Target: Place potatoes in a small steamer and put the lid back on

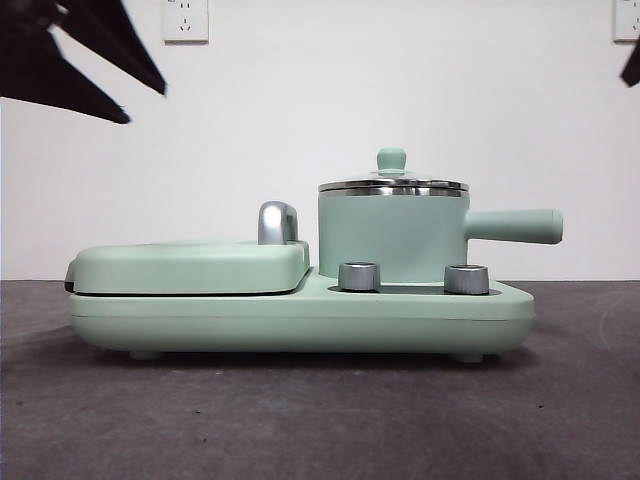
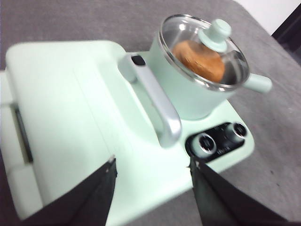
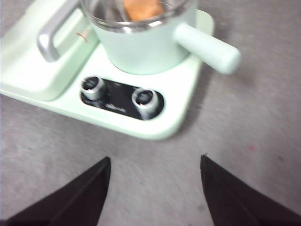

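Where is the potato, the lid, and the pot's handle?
potato (image 2: pixel 198 61): left wrist view, its orange-brown skin under the glass.
lid (image 2: pixel 215 35): left wrist view, its green knob.
pot's handle (image 1: pixel 515 226): front view, mid-handle.

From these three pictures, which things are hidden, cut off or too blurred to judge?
- Potato: hidden in the front view by the steamer wall; cut off by the edge in the right wrist view.
- Lid: its knob is cut off in the right wrist view.
- Print beside the dials: too small and blurred in both wrist views.
- Both arms: only dark tips at the front view's top corners.
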